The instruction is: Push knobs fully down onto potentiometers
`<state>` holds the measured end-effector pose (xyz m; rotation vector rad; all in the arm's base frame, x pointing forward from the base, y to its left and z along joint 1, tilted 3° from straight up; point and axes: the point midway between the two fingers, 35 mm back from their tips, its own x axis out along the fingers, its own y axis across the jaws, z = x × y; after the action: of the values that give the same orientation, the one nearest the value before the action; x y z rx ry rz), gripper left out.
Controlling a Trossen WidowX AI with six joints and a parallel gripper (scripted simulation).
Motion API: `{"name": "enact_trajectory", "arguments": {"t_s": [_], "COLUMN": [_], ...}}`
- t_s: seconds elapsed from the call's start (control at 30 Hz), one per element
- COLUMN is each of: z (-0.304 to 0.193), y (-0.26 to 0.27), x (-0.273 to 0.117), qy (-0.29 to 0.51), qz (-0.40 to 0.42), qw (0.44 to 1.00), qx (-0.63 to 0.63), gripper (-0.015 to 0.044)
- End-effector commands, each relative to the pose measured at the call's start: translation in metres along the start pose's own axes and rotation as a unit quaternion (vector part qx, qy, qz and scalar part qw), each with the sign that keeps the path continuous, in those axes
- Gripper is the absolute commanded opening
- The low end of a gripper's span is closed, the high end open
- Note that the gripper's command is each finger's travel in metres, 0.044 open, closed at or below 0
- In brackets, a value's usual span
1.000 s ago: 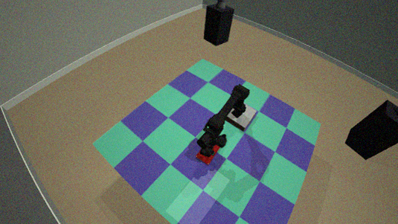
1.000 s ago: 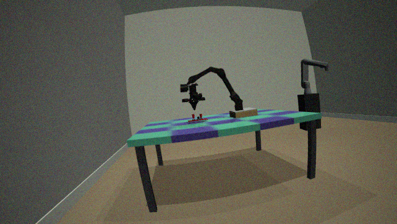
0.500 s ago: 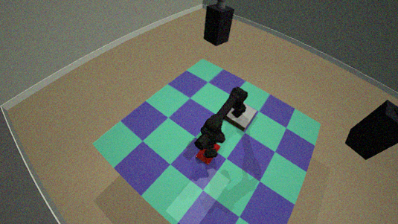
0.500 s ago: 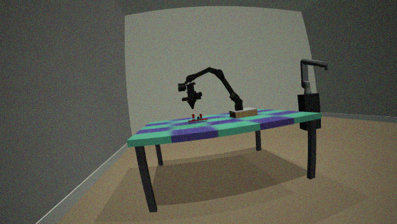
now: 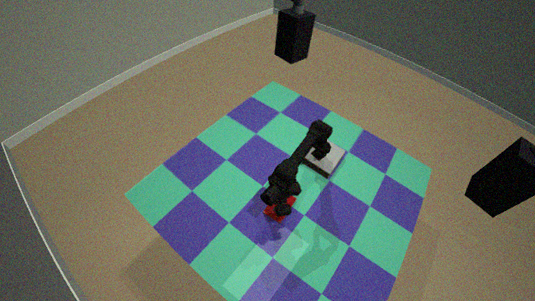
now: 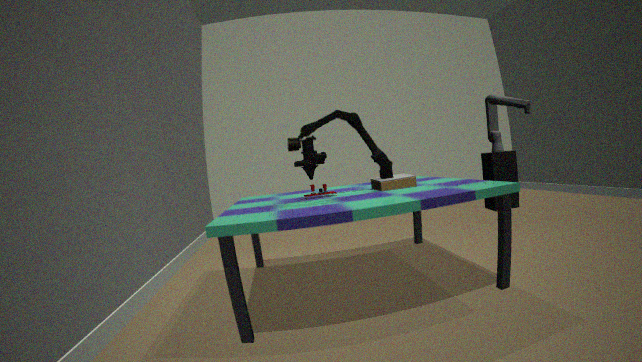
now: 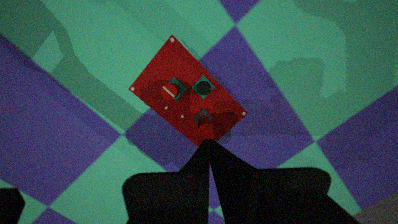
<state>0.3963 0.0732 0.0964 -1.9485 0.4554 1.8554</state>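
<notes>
The red circuit board (image 5: 270, 212) (image 6: 322, 193) (image 7: 172, 57) stands low on the table. One red knob (image 6: 324, 186) and another red knob (image 6: 312, 187) stand up from it in the exterior view, with a gap under the gripper. In the wrist view one knob with a white line (image 7: 171, 90) sits over a teal potentiometer; the other red knob (image 7: 205, 123) is in shadow near the fingertips. A dark round part on a teal base (image 7: 203, 87) lies between them and the board's edge. My gripper (image 6: 311, 178) (image 7: 208, 143) is shut and empty, pointing down above the board. How far each knob is down is unclear.
The arm's base stands on a pale block (image 5: 332, 162) (image 6: 400, 182) on the checkered table (image 5: 281, 292) (image 6: 385, 206). Two black pedestals (image 5: 293, 37) (image 5: 510, 177) with other arms stand off the table.
</notes>
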Motion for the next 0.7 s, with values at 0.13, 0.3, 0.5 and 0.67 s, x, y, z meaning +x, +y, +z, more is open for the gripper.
{"name": "enact_trajectory", "arguments": {"t_s": [0.13, 0.3, 0.5, 0.67], "z": [0.001, 0.001, 0.001, 0.001], "y": [0.0, 0.0, 0.0, 0.0], "x": [0.011, 0.019, 0.022, 0.021], "qy": [-0.003, -0.003, -0.003, -0.003], "qz": [0.0, 0.0, 0.0, 0.0], "qw": [1.0, 1.0, 1.0, 1.0], "qx": [-0.002, -0.002, -0.002, -0.002], "gripper": [0.0, 0.0, 0.0, 0.0]}}
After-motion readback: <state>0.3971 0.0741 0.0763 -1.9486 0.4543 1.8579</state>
